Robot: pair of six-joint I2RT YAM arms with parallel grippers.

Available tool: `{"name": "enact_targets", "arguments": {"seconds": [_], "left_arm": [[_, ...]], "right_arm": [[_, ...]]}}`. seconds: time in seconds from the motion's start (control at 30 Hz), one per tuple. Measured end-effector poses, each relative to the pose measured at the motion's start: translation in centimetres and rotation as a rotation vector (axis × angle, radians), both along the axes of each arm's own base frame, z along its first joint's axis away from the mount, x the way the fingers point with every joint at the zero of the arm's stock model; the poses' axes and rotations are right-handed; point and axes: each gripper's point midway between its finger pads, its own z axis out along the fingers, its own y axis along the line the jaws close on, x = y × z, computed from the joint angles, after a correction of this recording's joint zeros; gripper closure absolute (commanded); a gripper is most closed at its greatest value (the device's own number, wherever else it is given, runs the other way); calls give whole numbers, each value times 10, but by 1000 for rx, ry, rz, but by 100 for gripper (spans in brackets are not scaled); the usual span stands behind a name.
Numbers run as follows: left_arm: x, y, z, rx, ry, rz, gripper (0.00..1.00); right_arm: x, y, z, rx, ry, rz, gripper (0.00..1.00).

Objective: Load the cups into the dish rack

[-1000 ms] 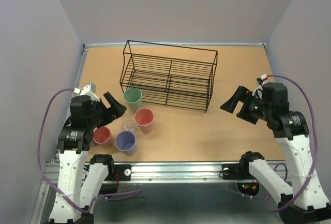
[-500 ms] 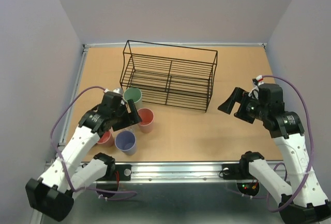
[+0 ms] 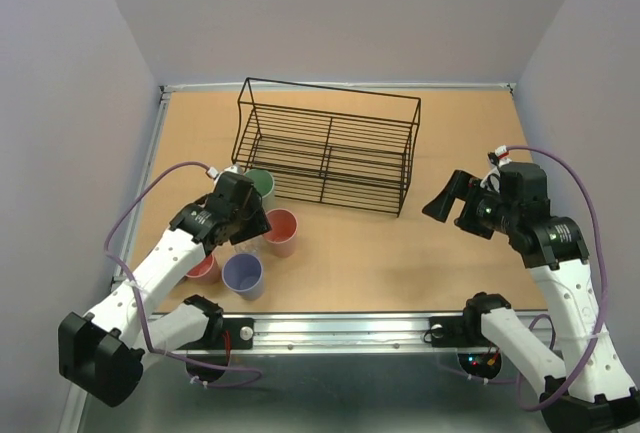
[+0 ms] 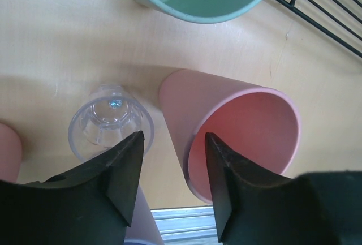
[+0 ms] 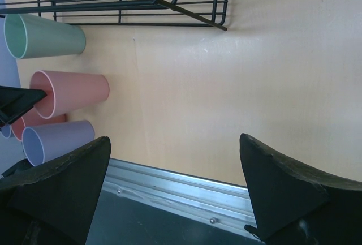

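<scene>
The left gripper (image 4: pixel 173 137), jaws apart, straddled the wall of a salmon-pink cup (image 4: pixel 249 126) at lower centre; the right gripper (image 5: pixel 175 138) hung wide open.

clear cup (image 4: pixel 110 121) beside pink cup (image 4: pixel 240 134), narrow gap

Bright, even overhead light — soft, short shadows on the light-brown wooden counter (image 3: pixel 350 253); a mild sheen there in both wrist views.

Your tan table (image 3: pixel 460 153) holds a black dish rack (image 3: pixel 325 148). Before its left end stand a green cup (image 3: pixel 263 183), pink cup (image 3: pixel 281 231), purple cup (image 3: pixel 242 274), second pink cup (image 3: pixel 204 271) and clear cup (image 4: pixel 107 121).
</scene>
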Motion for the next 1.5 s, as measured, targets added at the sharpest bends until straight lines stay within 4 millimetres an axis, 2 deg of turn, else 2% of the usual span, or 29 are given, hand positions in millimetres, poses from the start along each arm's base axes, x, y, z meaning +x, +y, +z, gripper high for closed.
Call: {"name": "enact_targets", "arguments": {"seconds": [0.07,0.13,0.17,0.23,0.3,0.33,0.5,0.63,0.8,0.9,1.0,1.07,1.2,1.3,1.37,1.5], "left_arm": [[2,-1,-1,4,0,2,46],[3,-1,-2,6,0,1,53],[4,-1,-2,6,-1,1,62],[5,-2,-2,6,-4,4,73],[6,-2,-2,9,-7,-2,94],[6,-1,-3,17,-6,-4,100],[4,-1,3,21,-4,-19,100],[6,-5,24,1,-26,-43,100],[6,-19,71,-79,-101,-112,100],[0,-30,103,-159,-159,-173,100],[-8,-43,142,-264,-247,-242,100],[-13,-55,176,-365,-342,-300,100],[-24,-74,230,-548,-498,-383,100],[-27,-85,262,-676,-594,-424,100],[-28,-90,272,-735,-624,-437,100],[-27,-98,301,-859,-719,-461,100]], "right_arm": [[0,1,-1,-9,-2,8,0],[-1,0,-1,-18,-5,12,0],[0,0,-1,-22,-6,12,0],[0,-1,-2,-30,-6,10,0],[1,-1,-3,-33,-3,12,0],[1,-1,-4,-35,-1,10,0],[3,-2,-5,-43,8,9,0],[5,-1,4,-39,-3,9,0],[9,11,35,24,-55,50,0],[9,29,67,130,-112,109,0],[10,51,105,285,-182,174,0],[11,65,130,403,-214,206,0],[18,81,170,572,-285,256,0],[27,89,193,668,-313,287,0],[33,92,203,710,-322,296,0],[44,97,214,764,-334,306,0]]}}
